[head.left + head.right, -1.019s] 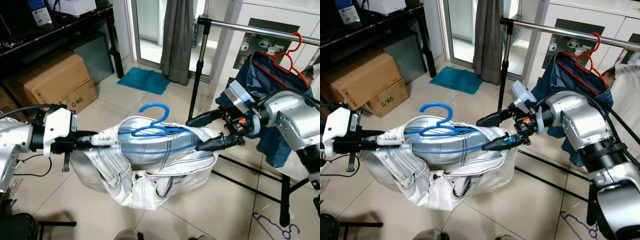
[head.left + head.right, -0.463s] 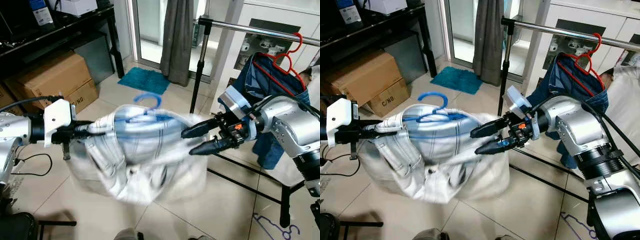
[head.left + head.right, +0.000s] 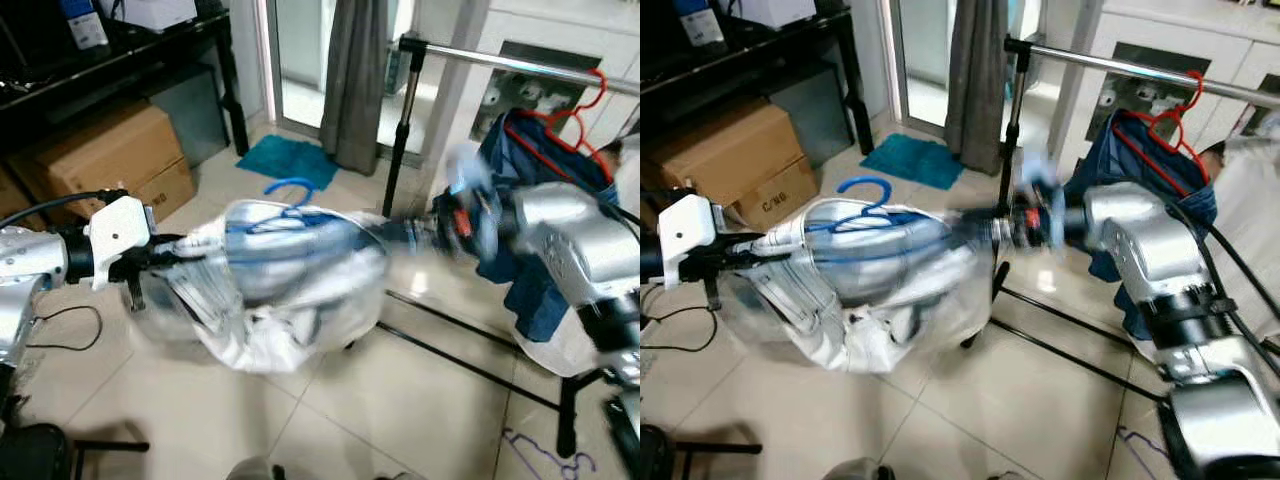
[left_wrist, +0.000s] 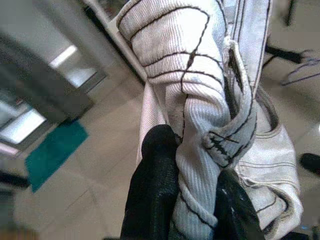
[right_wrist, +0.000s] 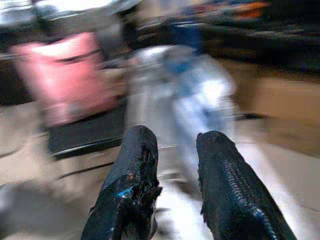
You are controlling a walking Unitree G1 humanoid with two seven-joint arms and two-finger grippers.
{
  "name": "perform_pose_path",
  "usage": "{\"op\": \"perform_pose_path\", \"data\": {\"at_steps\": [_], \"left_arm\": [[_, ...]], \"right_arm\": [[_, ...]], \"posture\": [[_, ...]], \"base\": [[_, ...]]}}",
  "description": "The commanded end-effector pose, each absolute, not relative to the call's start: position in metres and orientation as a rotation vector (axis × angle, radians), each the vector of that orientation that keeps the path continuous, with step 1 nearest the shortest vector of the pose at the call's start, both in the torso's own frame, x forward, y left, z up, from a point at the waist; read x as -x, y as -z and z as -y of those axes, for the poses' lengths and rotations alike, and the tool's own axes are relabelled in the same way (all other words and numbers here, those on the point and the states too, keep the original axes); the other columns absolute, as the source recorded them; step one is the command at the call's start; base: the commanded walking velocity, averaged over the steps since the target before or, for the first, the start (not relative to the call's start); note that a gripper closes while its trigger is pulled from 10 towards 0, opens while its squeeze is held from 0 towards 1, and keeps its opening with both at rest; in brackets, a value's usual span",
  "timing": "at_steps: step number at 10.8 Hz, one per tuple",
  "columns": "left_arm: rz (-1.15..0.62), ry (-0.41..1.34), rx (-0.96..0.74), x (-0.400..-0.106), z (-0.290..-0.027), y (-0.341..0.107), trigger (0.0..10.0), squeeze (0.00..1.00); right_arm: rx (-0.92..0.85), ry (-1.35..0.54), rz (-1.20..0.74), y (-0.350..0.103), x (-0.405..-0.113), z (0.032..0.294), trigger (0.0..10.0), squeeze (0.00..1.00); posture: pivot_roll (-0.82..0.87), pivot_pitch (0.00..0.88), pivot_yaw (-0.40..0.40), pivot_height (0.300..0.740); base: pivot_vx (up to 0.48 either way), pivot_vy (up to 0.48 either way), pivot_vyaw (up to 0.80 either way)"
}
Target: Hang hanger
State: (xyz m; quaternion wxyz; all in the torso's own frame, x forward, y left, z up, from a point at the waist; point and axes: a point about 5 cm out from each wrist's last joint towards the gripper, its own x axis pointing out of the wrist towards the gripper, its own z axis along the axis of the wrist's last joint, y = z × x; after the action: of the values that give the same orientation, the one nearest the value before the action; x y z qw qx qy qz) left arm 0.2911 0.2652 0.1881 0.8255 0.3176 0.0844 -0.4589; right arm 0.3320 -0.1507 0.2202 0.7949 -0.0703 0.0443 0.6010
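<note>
My left gripper (image 4: 192, 200) jaws are pinching the white jeans (image 3: 290, 290), which are carrying the blue hanger (image 3: 285, 200), left of the rail (image 3: 520, 65). My right gripper (image 5: 172, 165) jaws are standing narrowly apart, gripping nothing, blurred, beside the jeans.

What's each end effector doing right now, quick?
Left end effector: shut on the white jeans.
Right end effector: open, holding nothing.
</note>
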Motion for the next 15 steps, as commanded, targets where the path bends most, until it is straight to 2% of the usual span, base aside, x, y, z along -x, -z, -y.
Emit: {"op": "perform_pose_path", "data": {"at_steps": [1, 2, 3, 5, 6, 9, 11, 15], "left_arm": [[-0.117, 0.95, -0.706, -0.296, -0.262, -0.199, 0.0, 0.0], [-0.106, 0.937, -0.705, -0.295, -0.26, -0.197, 0.0, 0.0], [-0.104, 0.935, -0.703, -0.295, -0.26, -0.196, 0.0, 0.0], [-0.107, 0.922, -0.705, -0.296, -0.262, -0.196, 0.0, 0.0], [-0.105, 0.918, -0.7, -0.296, -0.26, -0.195, 0.0, 0.0], [-0.1, 0.92, -0.675, -0.296, -0.257, -0.192, 0.0, 0.0], [-0.111, 0.91, -0.677, -0.295, -0.26, -0.191, 0.0, 0.0], [-0.114, 0.908, -0.676, -0.295, -0.259, -0.19, 0.0, 0.0]], "right_arm": [[0.158, -1.179, -0.081, -0.222, -0.338, 0.157, 10.0, 0.91], [0.134, -1.02, -0.061, -0.215, -0.336, 0.159, 10.0, 1.0], [0.122, -0.975, -0.09, -0.208, -0.33, 0.156, 10.0, 1.0], [0.211, -0.842, -0.169, -0.185, -0.32, 0.148, 10.0, 1.0], [0.209, -0.779, -0.16, -0.181, -0.316, 0.144, 10.0, 0.0], [0.262, -0.732, -0.183, -0.171, -0.308, 0.133, 10.0, 0.0], [0.216, -0.744, -0.141, -0.182, -0.308, 0.129, 10.0, 0.0], [0.245, -0.879, -0.141, -0.181, -0.293, 0.118, 10.0, 0.0]], "posture": [[0.03, 0.004, 0.005, 0.74], [0.03, 0.014, 0.007, 0.74], [0.03, 0.014, 0.007, 0.74], [0.02, 0.018, 0.017, 0.74], [0.02, 0.018, 0.019, 0.74], [0.01, 0.016, 0.014, 0.74], [0.01, 0.015, 0.01, 0.74], [0.01, 0.014, 0.01, 0.74]], "base": [[0.0, 0.0, 0.0], [0.0, 0.0, 0.0], [0.0, 0.0, 0.0], [0.0, 0.0, 0.0], [0.0, 0.0, 0.0], [0.0, 0.0, 0.0], [0.0, 0.0, 0.0], [0.0, 0.0, 0.0]]}}
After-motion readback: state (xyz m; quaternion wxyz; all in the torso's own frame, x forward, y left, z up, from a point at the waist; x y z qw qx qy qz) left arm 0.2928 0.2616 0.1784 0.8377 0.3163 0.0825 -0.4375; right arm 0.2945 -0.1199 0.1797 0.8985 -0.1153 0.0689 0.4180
